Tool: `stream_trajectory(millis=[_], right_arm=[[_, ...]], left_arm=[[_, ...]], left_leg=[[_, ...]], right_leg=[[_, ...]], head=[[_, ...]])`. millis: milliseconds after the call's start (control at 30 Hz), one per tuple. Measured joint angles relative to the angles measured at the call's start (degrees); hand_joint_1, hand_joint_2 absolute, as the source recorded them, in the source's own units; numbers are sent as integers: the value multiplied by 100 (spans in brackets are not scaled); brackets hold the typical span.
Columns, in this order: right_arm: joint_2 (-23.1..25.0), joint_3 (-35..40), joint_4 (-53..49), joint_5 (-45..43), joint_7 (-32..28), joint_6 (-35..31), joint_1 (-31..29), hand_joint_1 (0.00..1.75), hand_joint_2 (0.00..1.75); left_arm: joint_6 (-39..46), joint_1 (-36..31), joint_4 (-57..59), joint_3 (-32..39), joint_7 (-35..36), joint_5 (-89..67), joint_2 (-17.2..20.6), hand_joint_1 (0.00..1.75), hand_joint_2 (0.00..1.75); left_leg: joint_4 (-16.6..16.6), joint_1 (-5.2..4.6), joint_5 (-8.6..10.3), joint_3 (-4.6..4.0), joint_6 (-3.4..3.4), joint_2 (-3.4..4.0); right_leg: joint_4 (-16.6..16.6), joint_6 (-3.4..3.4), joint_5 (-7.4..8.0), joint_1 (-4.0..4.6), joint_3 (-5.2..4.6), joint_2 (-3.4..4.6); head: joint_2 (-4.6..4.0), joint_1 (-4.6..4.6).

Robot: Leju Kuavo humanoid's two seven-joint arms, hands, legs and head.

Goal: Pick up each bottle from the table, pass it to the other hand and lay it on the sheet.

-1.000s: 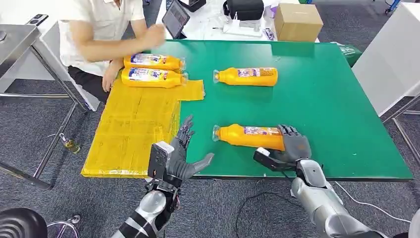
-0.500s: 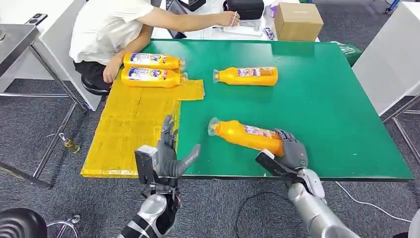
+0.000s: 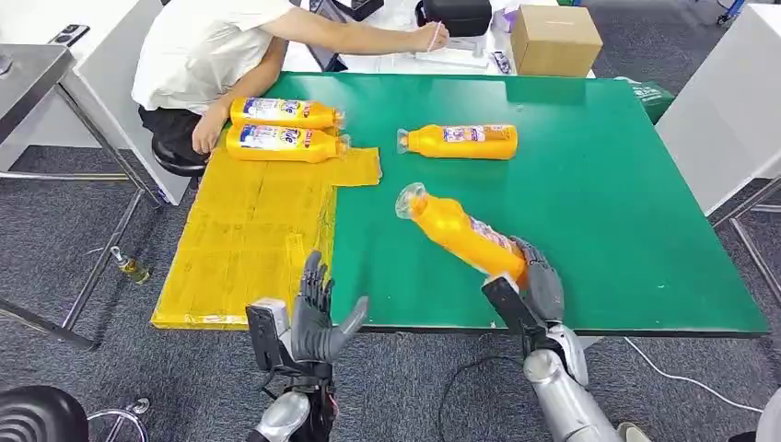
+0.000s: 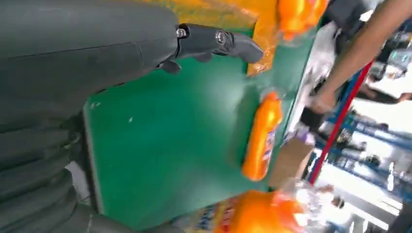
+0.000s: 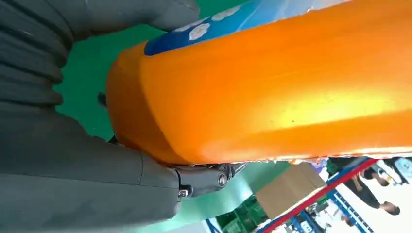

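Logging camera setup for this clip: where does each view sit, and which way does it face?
Head view: high on the body, facing forward and down at the green table; left hand open, right hand gripping the lifted bottle.
Left wrist view: behind the left hand, facing across the table to the far bottle.
Right wrist view: behind the right hand, tight on the lifted bottle.
Shared: the lifted bottle shows in all three.

A green table [image 3: 599, 203] stood on grey carpet [image 3: 55, 239]. At twelve o'clock a white desk carried a cardboard box [image 3: 555, 39] and a black case [image 3: 454, 16]. A metal-framed bench [image 3: 37, 74] stood at ten o'clock, a white cabinet [image 3: 728, 101] at two o'clock. A person [image 3: 207, 46] sat at eleven o'clock.
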Motion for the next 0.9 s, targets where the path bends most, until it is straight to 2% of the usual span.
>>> stream_trajectory(millis=[200,300,733,900], right_arm=[[205,15,-275,-113,-26,172,82,175,175],[339,279,-423,-13,-11,406,82,175,175],[514,765,-620,20,116,450,94,175,175],[573,1164,-751,243,138,559,170,175,175]], left_arm=[[-887,31,-59,-232,475,183,133,0,175],[-1282,18,-59,-295,611,208,164,0,175],[-1367,-17,-59,-308,652,132,166,0,175],[-1037,-156,15,-346,700,-321,159,0,175]], left_leg=[[-1,0,0,-1,0,1],[-1,0,0,2,0,3],[0,-3,1,-2,0,0],[-1,2,1,0,-1,3]], right_leg=[[1,0,0,0,0,0],[1,-1,1,0,-3,3],[0,-1,0,-3,-3,-3],[1,-1,0,2,-6,-1]], head=[[0,0],[0,-2],[0,0],[0,-2]])
